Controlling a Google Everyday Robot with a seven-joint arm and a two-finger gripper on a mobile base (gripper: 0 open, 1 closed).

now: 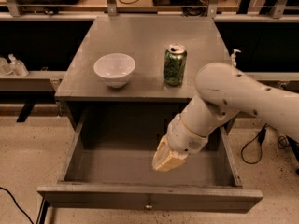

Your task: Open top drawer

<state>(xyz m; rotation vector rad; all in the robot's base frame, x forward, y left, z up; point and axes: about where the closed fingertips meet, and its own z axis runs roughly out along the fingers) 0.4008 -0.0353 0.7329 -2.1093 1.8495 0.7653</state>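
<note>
Grey cabinet [140,36]: one top drawer [112,200], gripper [166,161] above

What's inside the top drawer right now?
The top drawer is pulled out, and only its bare grey bottom shows inside. The gripper hangs over the middle-right of it. The patch of bottom covered by the gripper and the arm cannot be seen.
</note>
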